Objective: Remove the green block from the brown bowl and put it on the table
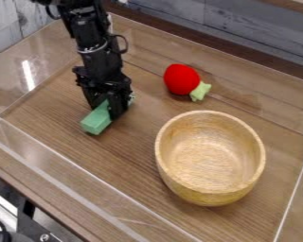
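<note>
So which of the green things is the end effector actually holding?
The flat green block, pinched in the shut end effector at the table. The other green bit is the red toy's tip, lying untouched.

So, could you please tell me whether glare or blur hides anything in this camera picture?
In the camera view, pale glare streaks the clear acrylic walls at left and along the near edge; the gripper, green block and brown bowl stay readable though soft at this low resolution; the lighting is even, with only faint shadows on the table.
</note>
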### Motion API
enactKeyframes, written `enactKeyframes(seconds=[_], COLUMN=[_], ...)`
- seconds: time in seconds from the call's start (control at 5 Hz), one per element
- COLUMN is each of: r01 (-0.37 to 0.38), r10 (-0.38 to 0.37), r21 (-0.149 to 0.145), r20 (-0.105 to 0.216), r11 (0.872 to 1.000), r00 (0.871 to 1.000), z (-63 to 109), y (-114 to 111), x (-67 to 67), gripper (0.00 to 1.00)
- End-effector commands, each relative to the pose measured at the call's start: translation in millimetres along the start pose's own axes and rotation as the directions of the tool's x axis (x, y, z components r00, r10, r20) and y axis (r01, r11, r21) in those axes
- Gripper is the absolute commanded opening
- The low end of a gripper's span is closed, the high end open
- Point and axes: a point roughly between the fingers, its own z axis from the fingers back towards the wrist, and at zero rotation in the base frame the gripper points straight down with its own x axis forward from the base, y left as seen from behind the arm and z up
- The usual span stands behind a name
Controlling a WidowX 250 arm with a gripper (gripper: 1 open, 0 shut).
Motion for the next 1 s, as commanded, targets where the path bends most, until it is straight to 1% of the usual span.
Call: enactKeyframes(seconds=[0.0, 0.2, 0.4, 0.6, 0.8], r01=[0.008, 0.008, 0.007, 0.012, 0.032], r10=[-0.009, -0.008, -0.008, -0.014, -0.034], r21=[0.014, 0.007, 0.004, 0.016, 0.017], r20=[0.05, 0.078, 0.111, 0.143, 0.12], r11=[1.0, 1.0, 1.0, 1.0, 0.999], r00=[0.999, 0.997, 0.994, 0.99, 0.992], z=[23.9, 49.1, 84.3, 115.2, 98.1], y=[-0.8, -4.8, -8.8, -8.3, -7.1], x=[10.9, 14.1, 17.6, 20.5, 11.4], gripper=[1.0, 1.0, 1.0, 1.0, 1.0])
